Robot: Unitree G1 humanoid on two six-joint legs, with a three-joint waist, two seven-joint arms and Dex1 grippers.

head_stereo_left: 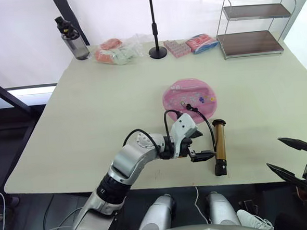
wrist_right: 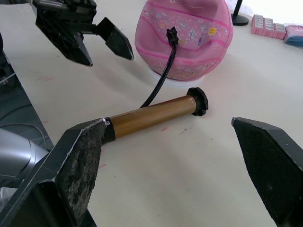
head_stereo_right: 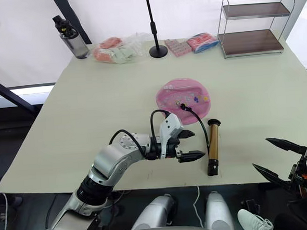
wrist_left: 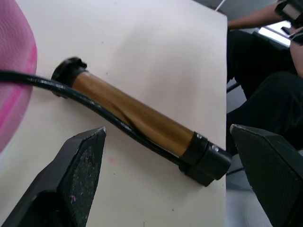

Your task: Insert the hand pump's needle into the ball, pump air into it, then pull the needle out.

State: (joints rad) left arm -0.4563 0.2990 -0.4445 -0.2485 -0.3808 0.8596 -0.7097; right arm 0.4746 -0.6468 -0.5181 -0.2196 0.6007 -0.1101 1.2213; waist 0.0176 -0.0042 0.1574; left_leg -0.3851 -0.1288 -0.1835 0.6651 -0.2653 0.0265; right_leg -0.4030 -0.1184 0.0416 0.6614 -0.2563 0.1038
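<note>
The flat pink rubber ball with small printed pictures (head_stereo_left: 189,98) lies as a slack disc near the middle of the pale beige table (head_stereo_left: 91,119). Just beside it, toward the robot, the slim bronze-gold hand pump with black end caps (head_stereo_left: 219,147) lies flat on the table, its length running from the ball's side toward the front edge. The pump's thin black hose (head_stereo_left: 205,122) arcs up from the pump to a small black fitting seated on the ball's top face (wrist_right: 172,34); the needle itself cannot be made out.

The left gripper (head_stereo_left: 200,144) hangs just beside the pump's near half, its 2 black fingers spread with the pump between their tips in the left wrist view, touching nothing. The right gripper (head_stereo_left: 291,158) sits off the table's front right corner, well apart from the pump, its 2 fingers also spread wide and empty.

Along the far edge stand a dark-capped clear drink bottle (head_stereo_left: 72,39), a crumpled clear plastic bag holding reddish and pale items (head_stereo_left: 117,51), a black round-based stand with a thin pole (head_stereo_left: 155,31), 2 pink packets (head_stereo_left: 191,45), and a 2-shelf wire rack with brown boards (head_stereo_left: 253,25), both shelves bare.
</note>
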